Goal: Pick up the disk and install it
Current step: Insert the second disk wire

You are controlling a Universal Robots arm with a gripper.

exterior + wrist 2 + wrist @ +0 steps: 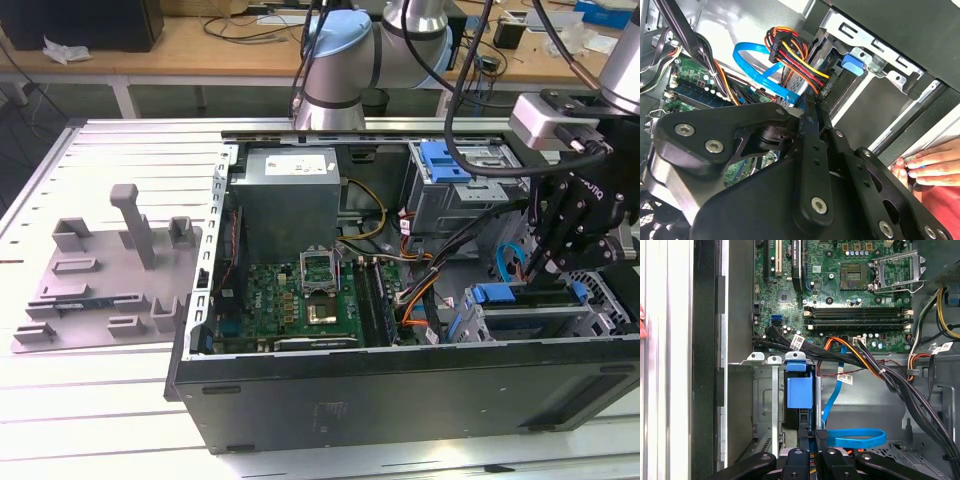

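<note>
The disk (497, 295) stands on edge in the drive cage at the near right corner of the open computer case (400, 385). Its blue bracket (799, 390) shows in the first wrist view, with a blue tab (852, 64) at the cage front in the second wrist view. My black gripper (535, 268) hangs over that cage, pointing down at the disk's rear edge. The fingers (821, 436) lie close together and most likely hold something thin between them. The gripper (810, 107) tip sits by the blue data cable (757, 62) and the bundle of coloured power wires (795, 57).
A second blue bracket (445, 160) sits in the upper bay. The motherboard (300, 300) and the grey power supply (290, 190) take up the case's middle and back. A grey fixture plate (110, 280) lies at the exterior view's left. A person's hands hold a small object beyond the case.
</note>
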